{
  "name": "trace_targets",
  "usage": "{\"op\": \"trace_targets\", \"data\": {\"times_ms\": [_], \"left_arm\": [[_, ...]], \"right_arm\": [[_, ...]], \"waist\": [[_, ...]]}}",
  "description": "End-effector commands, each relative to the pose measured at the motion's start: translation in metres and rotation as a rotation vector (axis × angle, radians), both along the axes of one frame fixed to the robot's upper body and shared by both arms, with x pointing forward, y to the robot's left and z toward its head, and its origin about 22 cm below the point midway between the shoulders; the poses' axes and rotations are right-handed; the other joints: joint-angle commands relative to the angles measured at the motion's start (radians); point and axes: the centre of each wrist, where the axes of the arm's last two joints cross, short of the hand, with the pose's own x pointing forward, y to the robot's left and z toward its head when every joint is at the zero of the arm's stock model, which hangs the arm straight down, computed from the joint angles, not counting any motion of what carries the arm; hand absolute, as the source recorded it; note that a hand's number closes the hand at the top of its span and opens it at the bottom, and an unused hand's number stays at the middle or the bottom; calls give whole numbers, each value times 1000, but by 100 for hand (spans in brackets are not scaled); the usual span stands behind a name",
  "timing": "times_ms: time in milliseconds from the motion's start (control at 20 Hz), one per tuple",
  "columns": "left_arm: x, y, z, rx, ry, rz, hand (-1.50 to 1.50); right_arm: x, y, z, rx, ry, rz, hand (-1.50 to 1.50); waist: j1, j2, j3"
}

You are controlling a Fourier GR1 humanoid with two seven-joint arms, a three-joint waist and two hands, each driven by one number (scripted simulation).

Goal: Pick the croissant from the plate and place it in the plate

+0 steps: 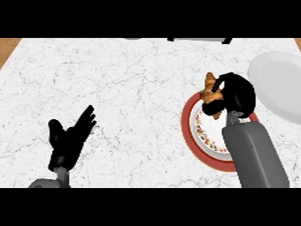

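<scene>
**Croissant in the right hand, over the red-rimmed plate**

The croissant (209, 89) sits in the right hand (238, 95), whose fingers and thumb curl round its lower half; its upper end sticks out past the fingers toward the far side of the counter (114, 75); hand and croissant show over the far edge of the red-rimmed plate (186, 126); the plain white plate (289, 88) lies just beside it to the right; the left hand (70, 137) rests open at lower left, fingers up.

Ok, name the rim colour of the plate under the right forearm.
Red; the plate shows best in head view.
</scene>
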Motion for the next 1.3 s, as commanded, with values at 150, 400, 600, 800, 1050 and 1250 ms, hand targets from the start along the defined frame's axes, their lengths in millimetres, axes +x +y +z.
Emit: {"op": "trace_targets", "data": {"times_ms": [150,400,600,800,1050,1250], "left_arm": [[4,-14,0,-8,-5,-15,0],[11,11,12,20,-18,-10,0],[-4,1,-5,-5,7,8,0],[-2,1,4,-14,0,7,0],[-2,4,5,-12,-10,32,0],[5,-5,13,8,-7,40,0]], "right_arm": [[34,52,54,-55,-379,-333,150],[52,57,55,21,-515,-513,150],[64,48,50,67,-595,-592,150],[58,23,19,108,-712,-643,150],[73,-27,5,14,-716,-711,150],[68,-80,4,-58,-788,-794,150]], "waist": [[16,4,1],[2,4,3],[-13,4,4],[-31,1,5],[-34,1,4],[-45,-1,5]]}}
